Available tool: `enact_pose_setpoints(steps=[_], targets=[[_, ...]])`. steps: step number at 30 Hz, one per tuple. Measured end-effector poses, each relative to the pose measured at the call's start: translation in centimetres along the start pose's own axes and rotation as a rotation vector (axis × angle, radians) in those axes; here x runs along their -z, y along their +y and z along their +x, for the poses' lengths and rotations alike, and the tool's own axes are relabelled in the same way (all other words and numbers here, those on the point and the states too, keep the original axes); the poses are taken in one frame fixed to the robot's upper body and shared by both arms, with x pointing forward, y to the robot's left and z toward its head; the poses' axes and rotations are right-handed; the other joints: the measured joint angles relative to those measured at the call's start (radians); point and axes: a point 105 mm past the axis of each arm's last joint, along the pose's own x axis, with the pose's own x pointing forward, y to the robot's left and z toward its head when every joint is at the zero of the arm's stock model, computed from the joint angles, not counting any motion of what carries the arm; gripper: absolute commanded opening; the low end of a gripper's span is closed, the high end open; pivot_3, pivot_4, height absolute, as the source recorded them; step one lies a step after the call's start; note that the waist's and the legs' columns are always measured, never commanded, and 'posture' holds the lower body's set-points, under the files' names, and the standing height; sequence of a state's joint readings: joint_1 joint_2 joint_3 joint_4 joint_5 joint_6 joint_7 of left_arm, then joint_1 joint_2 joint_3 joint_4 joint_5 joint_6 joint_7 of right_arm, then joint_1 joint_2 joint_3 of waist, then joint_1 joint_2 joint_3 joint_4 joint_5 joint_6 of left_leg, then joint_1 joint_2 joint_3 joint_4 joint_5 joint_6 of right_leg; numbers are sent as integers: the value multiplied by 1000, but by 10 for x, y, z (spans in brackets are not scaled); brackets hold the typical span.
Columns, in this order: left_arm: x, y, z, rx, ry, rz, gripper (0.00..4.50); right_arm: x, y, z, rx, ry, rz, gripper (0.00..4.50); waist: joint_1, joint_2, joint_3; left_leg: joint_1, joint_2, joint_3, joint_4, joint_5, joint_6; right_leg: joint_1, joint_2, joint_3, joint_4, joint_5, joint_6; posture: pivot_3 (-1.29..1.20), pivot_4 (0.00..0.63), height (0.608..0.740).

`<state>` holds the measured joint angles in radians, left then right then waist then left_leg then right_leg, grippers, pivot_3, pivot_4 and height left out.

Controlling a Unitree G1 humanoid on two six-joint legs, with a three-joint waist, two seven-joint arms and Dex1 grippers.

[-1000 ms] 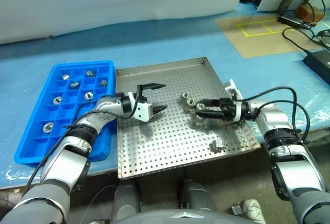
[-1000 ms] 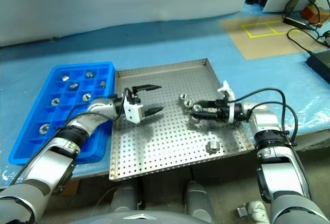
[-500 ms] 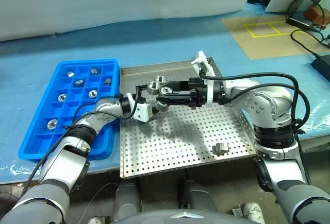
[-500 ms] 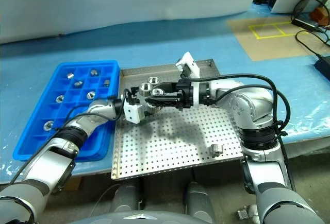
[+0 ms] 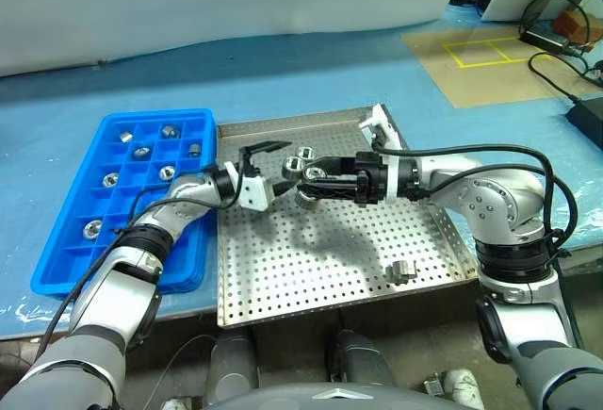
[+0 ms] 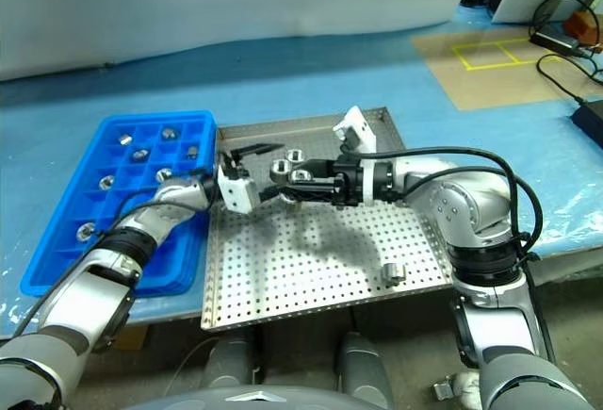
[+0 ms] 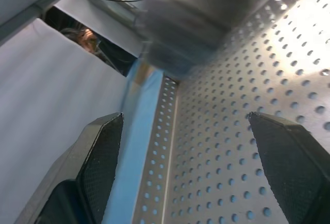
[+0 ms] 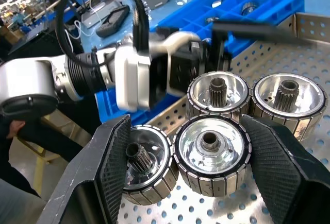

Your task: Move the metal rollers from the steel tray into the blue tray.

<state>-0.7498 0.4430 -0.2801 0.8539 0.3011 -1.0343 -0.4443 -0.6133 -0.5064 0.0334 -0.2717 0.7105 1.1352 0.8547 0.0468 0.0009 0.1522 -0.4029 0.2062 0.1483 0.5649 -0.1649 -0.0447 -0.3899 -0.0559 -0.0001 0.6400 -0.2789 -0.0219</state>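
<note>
My right gripper hangs above the steel tray, shut on a cluster of metal rollers that cling together between its fingers. Just to their left my left gripper stands open, its fingers wide apart and empty, pointing at the cluster. One more roller lies on the steel tray's perforated floor near the front right corner. The blue tray sits to the left of the steel tray, with several rollers each in its own compartment.
Both trays rest on a table under blue sheeting. At the far right are a brown board with yellow tape, black cables and a black box. A person's head is beyond the table.
My right gripper has lifted the roller cluster off the tray's right side and carried it left and up, close to the left gripper. The left gripper has stayed open.
</note>
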Motion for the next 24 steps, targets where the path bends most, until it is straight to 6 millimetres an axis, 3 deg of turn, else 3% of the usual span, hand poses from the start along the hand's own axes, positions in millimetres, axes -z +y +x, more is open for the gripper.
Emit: enact_pose_setpoints(steps=[7, 17, 24], targets=[[-3, 3, 0, 4, -18, -1, 4099, 14, -2, 1, 4, 2, -4, 3050, -5, 0, 0, 0, 0, 0, 0, 0, 0, 0, 0, 0, 0, 0, 0, -203, 150, 740], [-18, -21, 19, 82, -87, -11, 4099, 23, -15, -1, 2, -5, -31, 3050, -5, -1, 1, 0, 0, 0, 1, 0, 0, 0, 0, 0, 0, 0, 0, -216, 150, 740], [-25, -17, 27, 79, -121, 16, 4099, 25, -13, 5, -17, -1, -31, 3050, -6, -1, 1, 0, 0, 0, 1, 0, 0, 0, 0, 0, 1, 0, 0, -219, 150, 740]])
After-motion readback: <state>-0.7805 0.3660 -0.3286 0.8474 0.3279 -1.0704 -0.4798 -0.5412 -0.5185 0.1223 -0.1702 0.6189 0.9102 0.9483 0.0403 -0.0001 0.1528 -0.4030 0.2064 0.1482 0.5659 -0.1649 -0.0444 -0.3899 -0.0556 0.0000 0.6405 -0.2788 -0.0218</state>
